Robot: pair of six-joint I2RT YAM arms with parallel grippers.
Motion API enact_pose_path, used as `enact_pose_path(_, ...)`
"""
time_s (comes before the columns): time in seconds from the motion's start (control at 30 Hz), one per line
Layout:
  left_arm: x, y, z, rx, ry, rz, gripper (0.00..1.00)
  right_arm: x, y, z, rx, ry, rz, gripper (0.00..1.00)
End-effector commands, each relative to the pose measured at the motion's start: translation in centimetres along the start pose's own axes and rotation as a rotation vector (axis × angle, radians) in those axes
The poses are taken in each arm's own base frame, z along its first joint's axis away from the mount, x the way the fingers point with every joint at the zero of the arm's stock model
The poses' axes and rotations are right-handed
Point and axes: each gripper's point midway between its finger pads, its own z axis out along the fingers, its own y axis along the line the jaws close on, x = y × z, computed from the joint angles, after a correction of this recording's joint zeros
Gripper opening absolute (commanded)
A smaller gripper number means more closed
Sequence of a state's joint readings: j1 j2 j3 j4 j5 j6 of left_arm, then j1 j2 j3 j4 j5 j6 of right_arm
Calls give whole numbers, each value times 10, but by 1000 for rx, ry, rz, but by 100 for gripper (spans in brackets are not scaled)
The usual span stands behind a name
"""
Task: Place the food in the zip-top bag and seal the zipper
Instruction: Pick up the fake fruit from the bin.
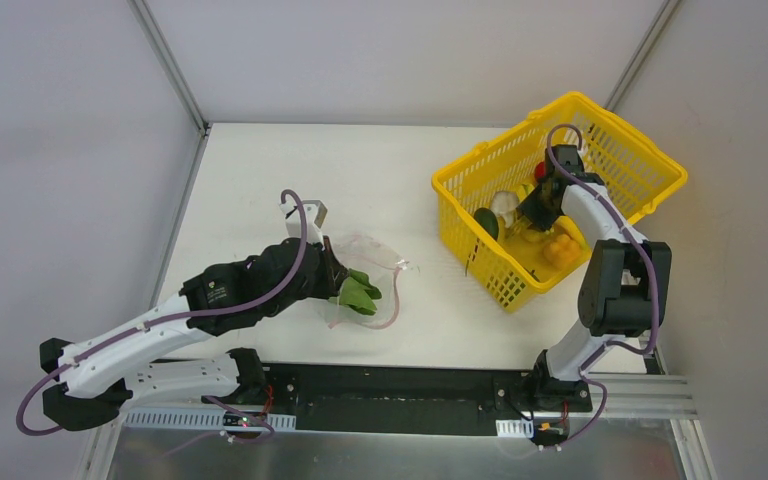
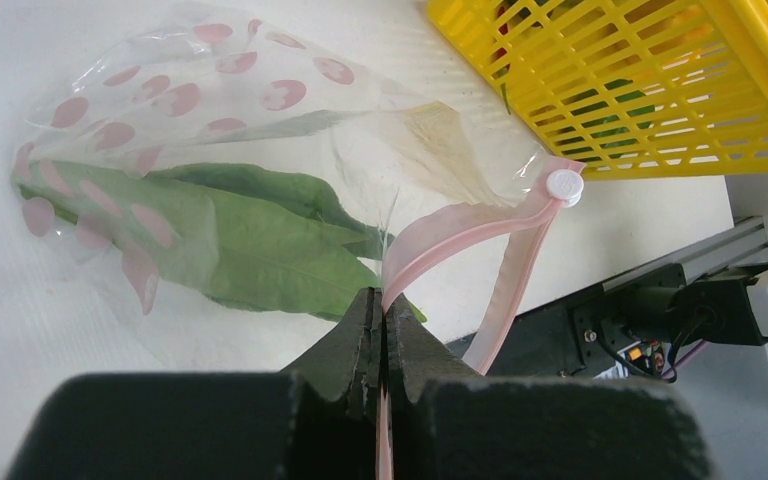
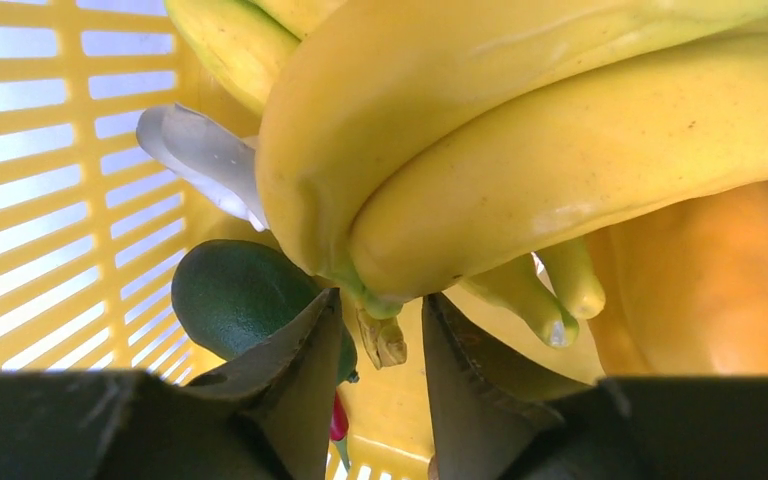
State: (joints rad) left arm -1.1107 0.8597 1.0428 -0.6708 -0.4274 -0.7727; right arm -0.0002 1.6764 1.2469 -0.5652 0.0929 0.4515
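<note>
The zip-top bag (image 1: 375, 265) lies on the table, clear with pink dots, and holds broad green leaves (image 1: 358, 293). My left gripper (image 1: 332, 272) is shut on the zipper (image 2: 460, 225), the pink strip at the bag's mouth, near its white slider (image 2: 564, 185). The bag (image 2: 210, 100) and leaves (image 2: 250, 240) fill the left wrist view. My right gripper (image 1: 538, 205) is down inside the yellow basket (image 1: 480, 155). Its jaws are open on either side of the stem of the banana bunch (image 3: 520, 140), with gaps on both sides.
The basket stands at the right and holds a dark green avocado (image 3: 230, 295), an orange pepper (image 3: 720, 290), white garlic (image 3: 200, 155) and a red tomato (image 1: 540, 170). The basket wall (image 2: 660, 90) is close beyond the bag's mouth. A black base rail (image 1: 400, 385) runs along the near edge.
</note>
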Motion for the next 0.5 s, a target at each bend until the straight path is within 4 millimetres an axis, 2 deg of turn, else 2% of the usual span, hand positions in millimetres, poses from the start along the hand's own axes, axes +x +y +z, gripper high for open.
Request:
enact_pose_path(0.0,-4,0,3,-6,-11,-12,0,-13,-4,-11,10,-73,-8,36)
enact_pose_path(0.03,-3,-1,3,-6,-6,-10,0,-12,-5,-10,13,-72,-9,35)
enact_pose_path(0.07,-2,-1,4,-5,-3,-10,0,-11,-6,-10,12,-73,-9,29)
enact_pose_path(0.13,-2,-1,4,-5,-1,-9,0,-11,-2,-12,-11,-74,-12,11)
enact_pose_path(0.2,-2,0,4,-7,-2,-9,0,-11,4,-17,-53,-76,-13,7)
enact_pose_path(0.27,-3,0,3,-9,-7,-10,0,-14,14,-29,-114,-84,-24,0)
enact_pose_path(0.47,-3,0,4,-11,-7,-11,0,-30,37,-88,-285,-184,-48,0)
